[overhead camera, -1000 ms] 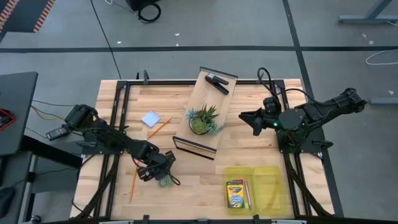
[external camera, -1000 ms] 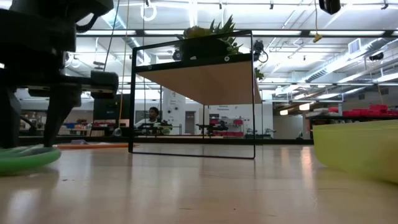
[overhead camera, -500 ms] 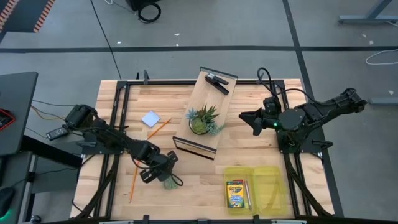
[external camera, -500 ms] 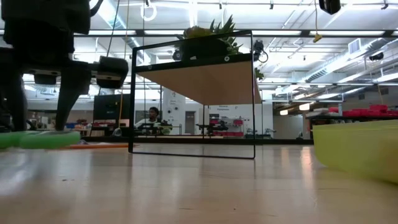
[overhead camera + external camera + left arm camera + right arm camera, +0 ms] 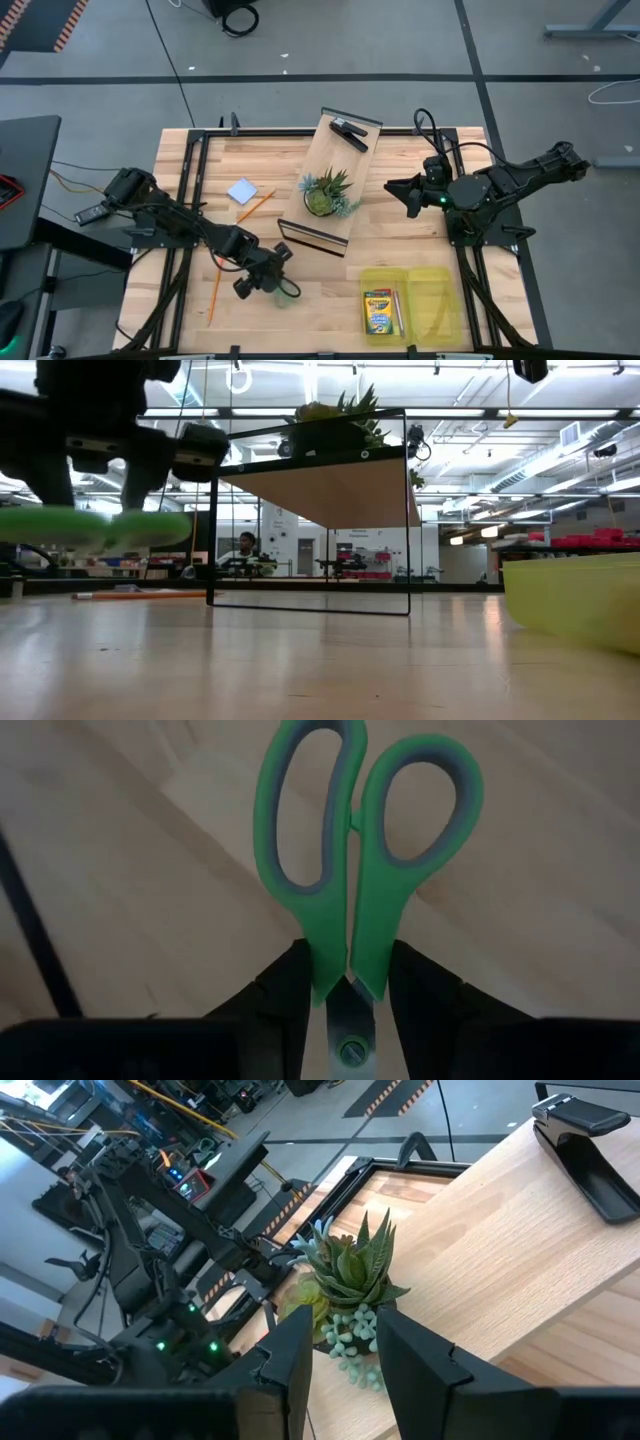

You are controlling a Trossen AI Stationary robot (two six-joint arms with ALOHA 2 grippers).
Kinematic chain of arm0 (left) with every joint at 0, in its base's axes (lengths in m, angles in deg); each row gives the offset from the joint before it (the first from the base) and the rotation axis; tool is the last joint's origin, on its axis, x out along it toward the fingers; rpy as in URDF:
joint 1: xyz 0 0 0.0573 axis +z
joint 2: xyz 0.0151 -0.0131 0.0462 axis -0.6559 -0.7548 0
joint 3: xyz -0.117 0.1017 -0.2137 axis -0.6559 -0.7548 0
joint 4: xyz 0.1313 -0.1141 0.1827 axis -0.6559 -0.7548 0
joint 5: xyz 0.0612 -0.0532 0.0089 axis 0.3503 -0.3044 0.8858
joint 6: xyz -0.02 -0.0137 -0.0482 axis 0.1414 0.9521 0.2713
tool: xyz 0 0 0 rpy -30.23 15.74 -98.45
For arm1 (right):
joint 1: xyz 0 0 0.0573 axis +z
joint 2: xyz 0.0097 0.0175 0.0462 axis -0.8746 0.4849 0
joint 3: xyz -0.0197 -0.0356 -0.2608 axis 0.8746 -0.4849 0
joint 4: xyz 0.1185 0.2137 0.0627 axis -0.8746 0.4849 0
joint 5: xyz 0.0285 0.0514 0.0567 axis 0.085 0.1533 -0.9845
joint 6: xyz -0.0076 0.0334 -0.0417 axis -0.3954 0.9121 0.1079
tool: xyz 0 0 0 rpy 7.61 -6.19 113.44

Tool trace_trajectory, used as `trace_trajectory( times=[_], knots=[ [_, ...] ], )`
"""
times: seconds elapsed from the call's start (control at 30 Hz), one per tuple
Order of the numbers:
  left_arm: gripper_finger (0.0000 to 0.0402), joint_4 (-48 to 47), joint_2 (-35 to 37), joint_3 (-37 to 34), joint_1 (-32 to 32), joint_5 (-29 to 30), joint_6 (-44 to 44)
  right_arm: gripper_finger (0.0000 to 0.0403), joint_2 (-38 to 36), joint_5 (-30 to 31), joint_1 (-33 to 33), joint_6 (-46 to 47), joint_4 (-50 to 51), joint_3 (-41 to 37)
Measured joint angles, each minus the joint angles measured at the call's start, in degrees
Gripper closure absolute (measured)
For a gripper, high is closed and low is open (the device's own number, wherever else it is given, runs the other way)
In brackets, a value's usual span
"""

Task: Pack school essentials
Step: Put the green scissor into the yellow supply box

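My left gripper (image 5: pixel 266 283) is shut on the green-handled scissors (image 5: pixel 350 840) at the table's near left. The scissors show as a level green band in the low view (image 5: pixel 95 525), above the table top. The yellow-green crayon box (image 5: pixel 377 313) lies in the yellow container (image 5: pixel 432 305). One thin orange pencil (image 5: pixel 256 205) lies beside the pale blue-white pad (image 5: pixel 242 190), and another (image 5: pixel 214 296) lies to the left of my left gripper. My right gripper (image 5: pixel 403 196) hangs open and empty to the right of the shelf. My left gripper pinches the scissors between its two fingers (image 5: pixel 290 990) at the narrow neck of the handles (image 5: pixel 348 970), just ahead of the pivot screw. The fingers point down and lie across the scissors. The root of the blades shows between the fingers. The scissors hang level, clear of the table.
A raised wooden shelf (image 5: pixel 325 150) stands mid-table, carrying a spiky green potted plant (image 5: pixel 327 192) and a black clip-like object (image 5: pixel 350 132). In the low view its black frame (image 5: pixel 310 510) stands ahead. The yellow container's wall (image 5: pixel 570 600) is at the near right.
My left gripper has risen and gone a little toward the table's right and near edges. It has lifted the scissors off the table top; they now hang level and clear of the table.
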Motion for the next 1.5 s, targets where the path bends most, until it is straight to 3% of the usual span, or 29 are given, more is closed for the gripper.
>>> trace_trajectory(
  times=[0.5, 0.83, 1.2, 1.5],
  knots=[
    [0.0283, 8.5, -3.6, 3.5, -1.0, 3.1, 3.9, 0.0283, 0.0, 0.0, 0.0, 0.2, -0.1, 0.0],
    [0.0282, 8.4, -14.6, 15.6, -1.1, 4.0, 4.9, 0.0283, -0.2, -1.4, 0.0, -0.1, -0.5, 0.0],
    [0.0279, 6.0, -24.2, 31.3, 1.0, 4.2, -1.3, 0.0283, -4.4, -2.6, 0.2, -0.9, 2.5, 0.0],
    [0.0278, 4.8, -28.3, 40.1, 1.9, 4.2, -6.9, 0.0283, -7.5, -1.9, 0.2, -0.9, 4.7, 0.0]
  ],
)
